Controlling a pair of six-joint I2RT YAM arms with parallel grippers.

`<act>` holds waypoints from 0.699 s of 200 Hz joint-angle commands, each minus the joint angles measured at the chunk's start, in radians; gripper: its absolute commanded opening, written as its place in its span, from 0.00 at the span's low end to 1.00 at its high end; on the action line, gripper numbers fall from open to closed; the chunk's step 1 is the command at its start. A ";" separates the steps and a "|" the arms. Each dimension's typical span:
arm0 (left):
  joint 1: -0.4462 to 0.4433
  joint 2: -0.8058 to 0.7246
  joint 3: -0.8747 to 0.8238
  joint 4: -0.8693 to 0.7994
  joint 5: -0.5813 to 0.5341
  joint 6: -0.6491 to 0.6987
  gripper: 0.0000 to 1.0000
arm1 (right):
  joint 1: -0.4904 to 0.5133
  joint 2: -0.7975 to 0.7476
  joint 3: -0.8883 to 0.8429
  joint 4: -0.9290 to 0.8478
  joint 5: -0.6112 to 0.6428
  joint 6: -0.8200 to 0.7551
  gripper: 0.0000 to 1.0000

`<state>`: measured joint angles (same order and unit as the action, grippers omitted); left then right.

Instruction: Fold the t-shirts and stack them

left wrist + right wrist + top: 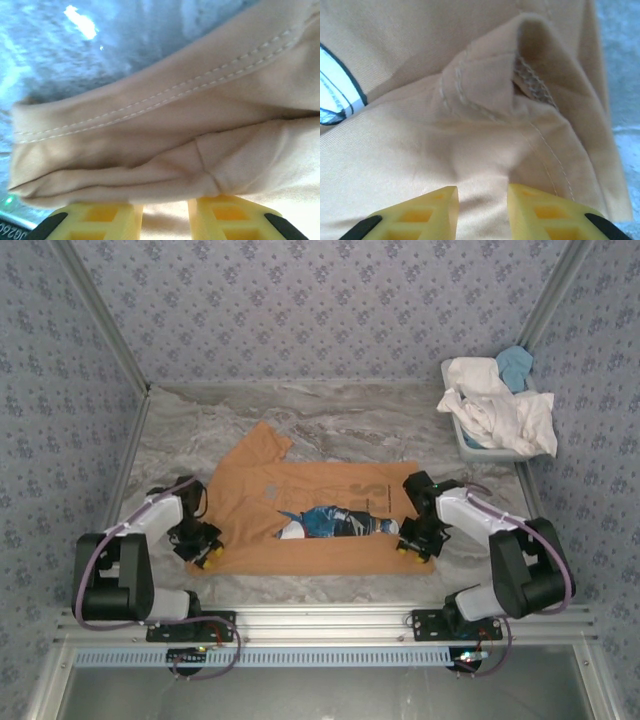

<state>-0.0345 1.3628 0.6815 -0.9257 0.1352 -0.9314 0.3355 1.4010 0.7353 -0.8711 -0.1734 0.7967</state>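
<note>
Where the grey table (350, 410) is bare, it looks smooth like stone. A soft orange shirt (330, 490) lies flat on it, with stitched hems and a blue and white picture (335, 522) in the middle. The left gripper (165, 220) is at the shirt's near left corner, and its yellow fingers are apart over bunched cloth. The right gripper (482, 212) is at the near right corner, with its fingers a bit apart over crumpled cloth. I cannot tell if it holds. Rumpled white shirts (495, 410) lie heaped in a tub (468, 448) far back on the right.

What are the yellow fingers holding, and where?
The left gripper holds nothing and is open over the tan-orange t-shirt by a stitched edge at its near-left corner. The right gripper straddles the near-right corner; grip unclear.
</note>
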 commanded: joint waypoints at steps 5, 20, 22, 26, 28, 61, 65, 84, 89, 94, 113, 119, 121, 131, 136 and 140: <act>0.002 -0.029 0.159 -0.068 -0.033 -0.046 0.31 | -0.025 -0.057 0.120 -0.060 0.089 -0.015 0.44; -0.005 0.012 0.288 -0.024 -0.036 -0.042 0.34 | -0.053 -0.066 0.190 -0.003 0.103 -0.067 0.48; -0.006 0.019 0.308 -0.016 -0.038 -0.038 0.34 | -0.055 -0.064 0.198 0.004 0.103 -0.075 0.49; -0.010 0.042 0.345 0.006 -0.039 -0.031 0.36 | -0.062 -0.060 0.214 0.030 0.102 -0.092 0.49; -0.012 0.057 0.362 0.017 -0.039 -0.025 0.36 | -0.065 -0.057 0.220 0.038 0.101 -0.101 0.49; -0.056 0.386 0.744 0.110 -0.014 0.110 0.38 | -0.122 0.062 0.356 0.157 0.089 -0.259 0.49; -0.062 0.427 0.796 0.110 -0.016 0.129 0.38 | -0.127 0.078 0.374 0.159 0.092 -0.271 0.49; -0.090 0.604 1.022 0.110 -0.045 0.221 0.38 | -0.159 0.155 0.446 0.174 0.085 -0.329 0.49; -0.094 0.647 1.075 0.109 -0.052 0.241 0.38 | -0.167 0.174 0.465 0.177 0.083 -0.339 0.49; -0.096 0.684 1.121 0.111 -0.051 0.261 0.38 | -0.174 0.189 0.492 0.180 0.081 -0.349 0.50; -0.100 0.819 1.277 0.123 -0.062 0.339 0.39 | -0.193 0.250 0.542 0.179 0.055 -0.383 0.52; -0.100 0.856 1.322 0.130 -0.063 0.355 0.40 | -0.197 0.264 0.555 0.176 0.046 -0.392 0.52; -0.100 0.868 1.333 0.132 -0.062 0.360 0.40 | -0.200 0.270 0.559 0.178 0.042 -0.393 0.53; -0.103 0.927 1.394 0.138 -0.060 0.382 0.41 | -0.201 0.287 0.574 0.185 0.022 -0.399 0.54; -0.104 0.959 1.427 0.135 -0.061 0.393 0.42 | -0.201 0.296 0.582 0.184 0.015 -0.400 0.54; -0.104 0.982 1.454 0.128 -0.065 0.400 0.43 | -0.201 0.304 0.590 0.180 0.010 -0.405 0.54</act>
<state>-0.1390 2.2440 2.0037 -0.7841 0.0906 -0.6472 0.1406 1.6711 1.2690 -0.6823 -0.1184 0.4561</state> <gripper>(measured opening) 0.413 0.536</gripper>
